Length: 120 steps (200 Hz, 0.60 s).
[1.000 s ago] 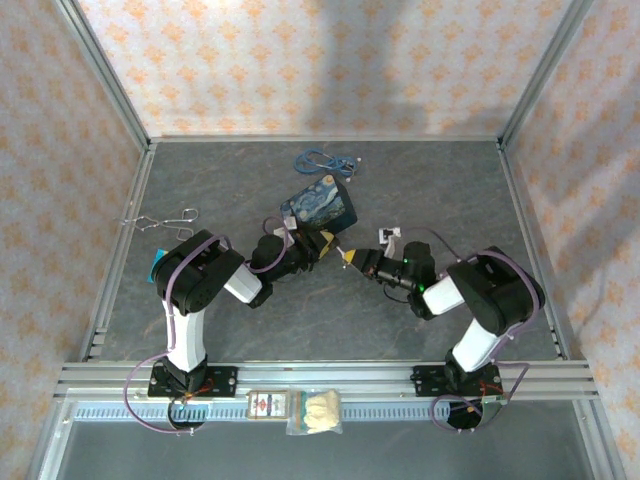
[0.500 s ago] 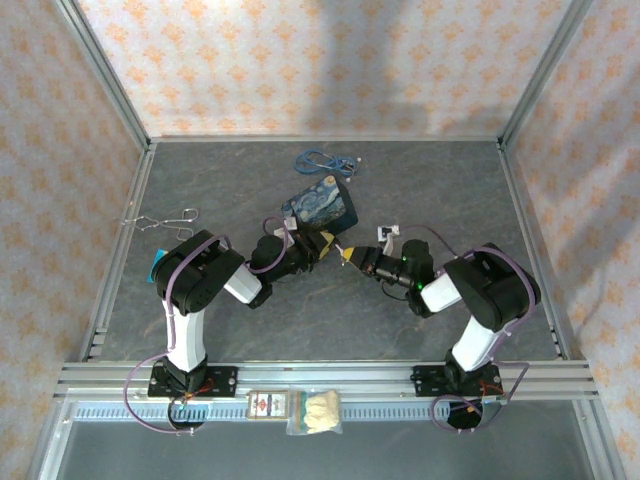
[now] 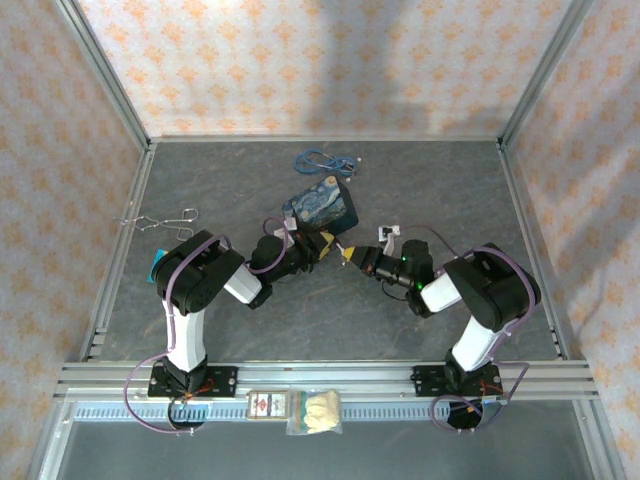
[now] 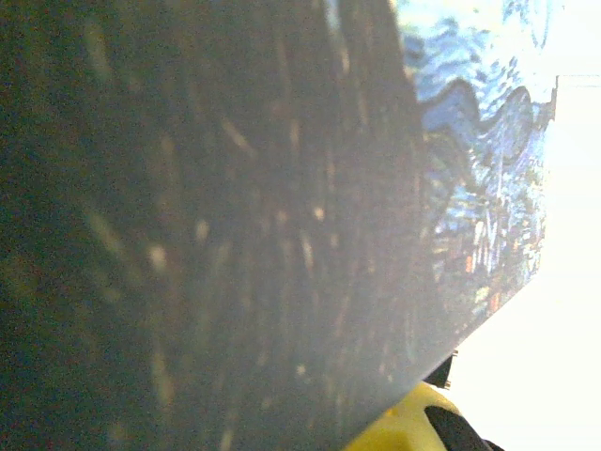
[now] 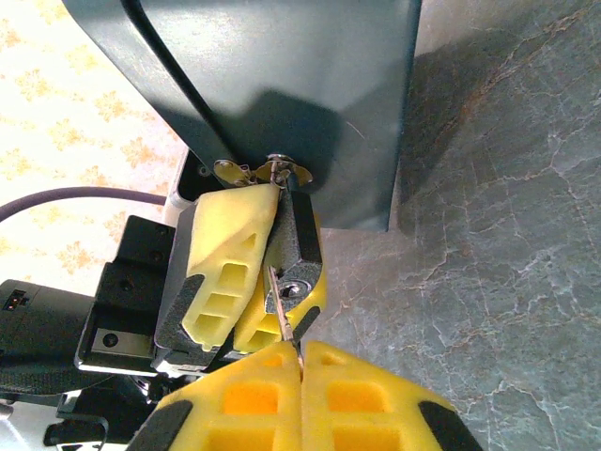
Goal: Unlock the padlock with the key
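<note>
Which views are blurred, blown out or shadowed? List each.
Left wrist: the tin, too close, is a dark blur; right edge blown out white. Right wrist: sharp on key and padlock; tin shadow on the table. Top external: even light, soft shadow on the back wall.

Grey marbled tabletop (image 3: 330, 330), orange-patterned wallpaper walls (image 3: 330, 60) w/ alu frame posts (image 3: 106, 70), even light.
</note>
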Motion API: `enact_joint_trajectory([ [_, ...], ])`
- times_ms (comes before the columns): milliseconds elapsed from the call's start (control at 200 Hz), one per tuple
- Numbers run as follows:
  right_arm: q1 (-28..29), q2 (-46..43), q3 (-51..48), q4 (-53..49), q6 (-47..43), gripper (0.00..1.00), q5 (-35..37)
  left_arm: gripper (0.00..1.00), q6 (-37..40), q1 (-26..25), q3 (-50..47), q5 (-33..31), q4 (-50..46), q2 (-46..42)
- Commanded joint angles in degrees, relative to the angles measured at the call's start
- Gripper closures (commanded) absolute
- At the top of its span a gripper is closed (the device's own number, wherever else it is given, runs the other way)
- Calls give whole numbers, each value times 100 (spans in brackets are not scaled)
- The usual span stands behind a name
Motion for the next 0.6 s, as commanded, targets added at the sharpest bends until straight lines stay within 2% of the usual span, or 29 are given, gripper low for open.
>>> enact_joint_trajectory([
  [0,22,-101,-91,120,-46,100,121,100,-241,13,-55,54,354,18],
  [290,28,-529,-290,-39,-73,100,85,100,-256,0,-29,26,342,25],
  [596,107,12,-292,480,144,100,72,100,-181,-38,-2,9,185,-103],
])
